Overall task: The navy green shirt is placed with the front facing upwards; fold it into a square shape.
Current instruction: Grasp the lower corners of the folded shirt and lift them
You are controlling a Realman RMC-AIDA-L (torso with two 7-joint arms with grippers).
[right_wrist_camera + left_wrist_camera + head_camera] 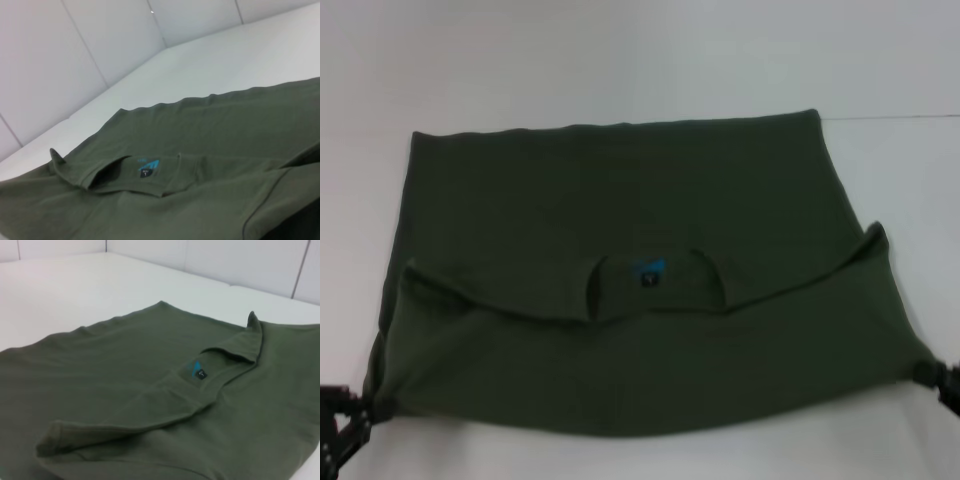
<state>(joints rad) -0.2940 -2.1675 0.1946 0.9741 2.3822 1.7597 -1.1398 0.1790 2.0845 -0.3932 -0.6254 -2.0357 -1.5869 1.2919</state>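
Note:
The navy green shirt (620,190) lies spread on the white table (620,60), plain green side up. Its near part is doubled over, so the collar and the blue neck label (648,272) show in the middle. The near edge is stretched taut between two corners. My left gripper (365,405) is at the near left corner and my right gripper (928,374) at the near right corner, each shut on the cloth. The left wrist view shows the shirt (125,365) and label (196,371) from close by. So does the right wrist view, with shirt (225,130) and label (147,167).
Bare white table surface surrounds the shirt on all sides. Pale wall panels (75,60) stand behind the table's far edge.

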